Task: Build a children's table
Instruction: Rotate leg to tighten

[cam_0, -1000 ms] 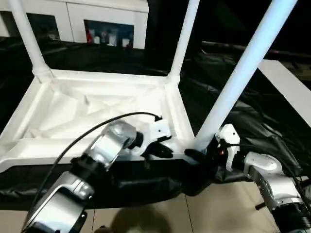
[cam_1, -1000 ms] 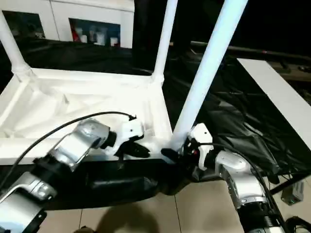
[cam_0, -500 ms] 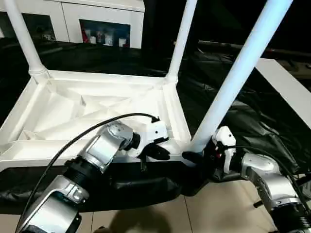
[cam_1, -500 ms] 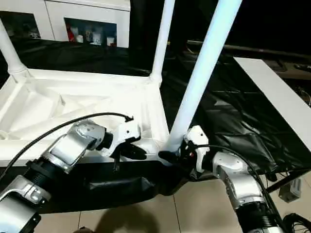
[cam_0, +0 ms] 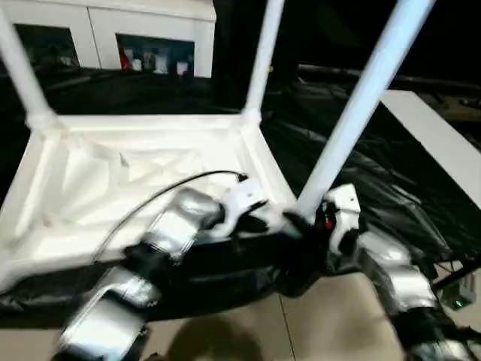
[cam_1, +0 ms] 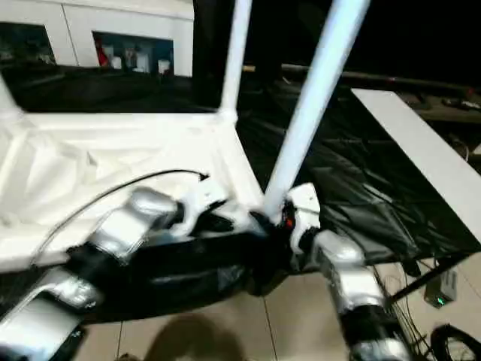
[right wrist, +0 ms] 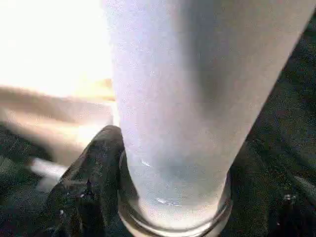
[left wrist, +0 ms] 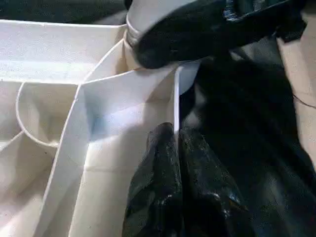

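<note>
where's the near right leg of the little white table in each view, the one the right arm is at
Left eye view: the near right leg slants from the top edge, right of centre, down to the table's near corner.
Right eye view: same leg, just right of centre.
Left wrist view: I cannot make out the leg.
Right wrist view: the pale tube across the middle, the right gripper around its base.
Shared landmark: the table's corner socket.

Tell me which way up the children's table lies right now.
Upside down. The children's table shows its ribbed underside upward on the black sheet, with its legs rising from the corner sockets.
</note>
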